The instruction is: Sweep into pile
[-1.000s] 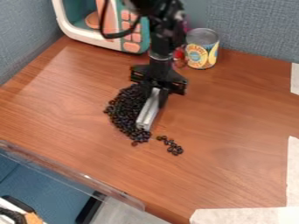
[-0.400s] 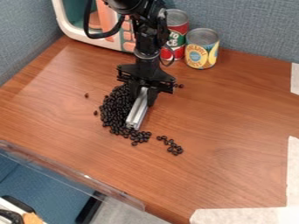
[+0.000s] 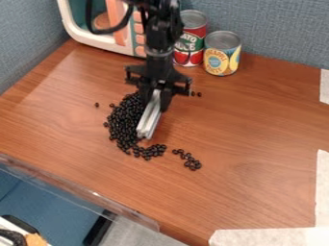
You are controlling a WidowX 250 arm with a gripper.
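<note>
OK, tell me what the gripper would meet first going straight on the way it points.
The gripper points down with the silver bar leading; the bar's lower end would probably meet the black beans beside it or the table. Its height is unclear.

Black fingers [image 3: 166, 101] gripped a silver bar [image 3: 148, 121] beside dark beans [image 3: 123, 121] on the bench [image 3: 257, 149], two cans [image 3: 221, 58] behind.
</note>
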